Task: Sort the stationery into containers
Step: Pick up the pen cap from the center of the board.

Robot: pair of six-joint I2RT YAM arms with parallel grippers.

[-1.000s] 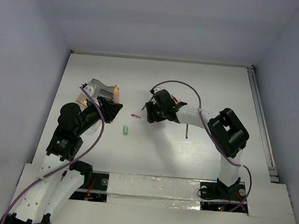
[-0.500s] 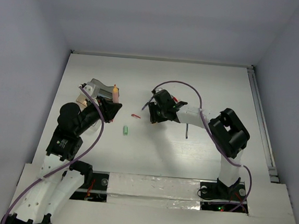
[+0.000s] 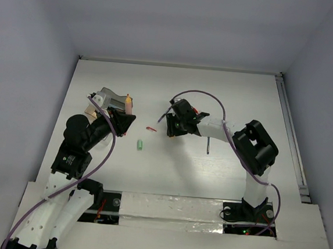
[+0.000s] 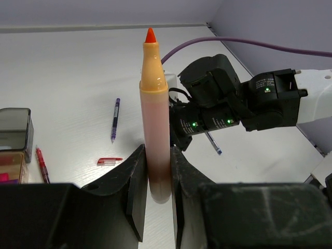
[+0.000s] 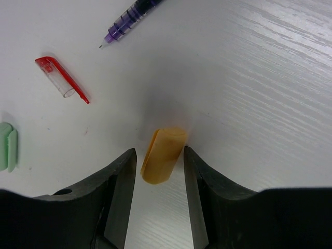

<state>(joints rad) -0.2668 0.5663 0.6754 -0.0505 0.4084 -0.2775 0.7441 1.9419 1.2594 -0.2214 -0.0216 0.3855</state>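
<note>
1. The containers [image 3: 111, 101] sit far left on the table [image 3: 245, 96]: a clear-grey box joined to a tan part. In the left wrist view a red pen [image 4: 41, 165] lies just beside them.
2. The left gripper [image 4: 157, 155] is just right of the containers. Its fingers are closed tight on a peach highlighter [image 4: 154, 119], which stands upright w/ its bare orange tip at the top.
3. A green cap [image 3: 139, 144] lies flat on the table btwn the two grippers, on the side nearer the arm bases.
4. A red cap [image 5: 62, 79], clear w/ a red clip, lies flat near the right gripper. A purple pen [image 5: 132, 21] lies just beyond it.
5. The right gripper [image 5: 160, 153] is down at the table w/ its fingers part-way apart, one on either side of a peach cap [image 5: 163, 155] lying on its side. One finger is at the cap's edge and a thin gap shows at the other, so the cap is not yet pinched.
6. A blue pen [image 4: 213, 146] lies on the table right of that gripper, partly hidden behind it.
</note>
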